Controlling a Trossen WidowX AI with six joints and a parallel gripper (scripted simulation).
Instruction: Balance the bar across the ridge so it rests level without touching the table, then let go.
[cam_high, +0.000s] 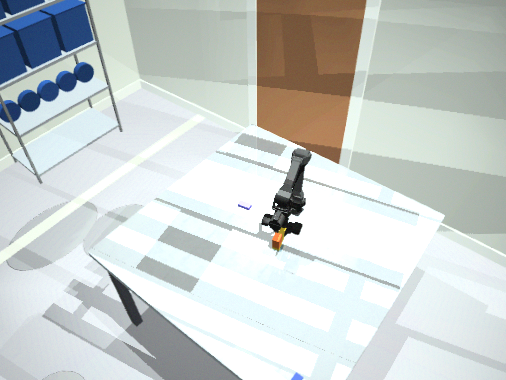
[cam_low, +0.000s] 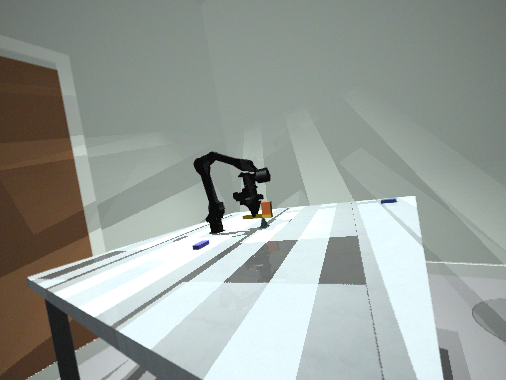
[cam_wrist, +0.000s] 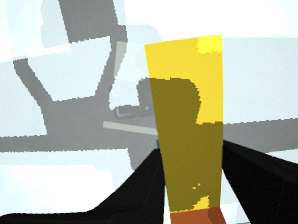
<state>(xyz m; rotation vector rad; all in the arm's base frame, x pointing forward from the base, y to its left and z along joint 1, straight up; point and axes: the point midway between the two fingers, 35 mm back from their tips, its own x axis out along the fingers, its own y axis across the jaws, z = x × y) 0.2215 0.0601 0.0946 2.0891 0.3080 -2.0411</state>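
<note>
The bar is a yellow strip (cam_high: 283, 231) (cam_low: 249, 217) (cam_wrist: 186, 76) with an orange block (cam_high: 276, 242) (cam_low: 266, 207) on one end. My gripper (cam_high: 280, 232) (cam_low: 254, 213) (cam_wrist: 189, 151) is shut on the bar near its middle and holds it about level, a little above the table (cam_high: 350, 240) (cam_low: 300, 310). The ridge (cam_low: 263, 223) is a small dark wedge on the table just below the bar. I cannot tell whether the bar touches it. In the wrist view the black fingers flank the bar, and the ridge is not clear there.
A small blue block (cam_high: 245, 205) (cam_low: 200, 244) lies on the table to one side of the arm. Another blue block (cam_high: 297, 376) (cam_low: 388, 201) lies at the table's corner. A shelf rack (cam_high: 107, 75) with blue boxes stands on the floor. A brown door (cam_high: 310, 75) (cam_low: 30, 175) is behind the table.
</note>
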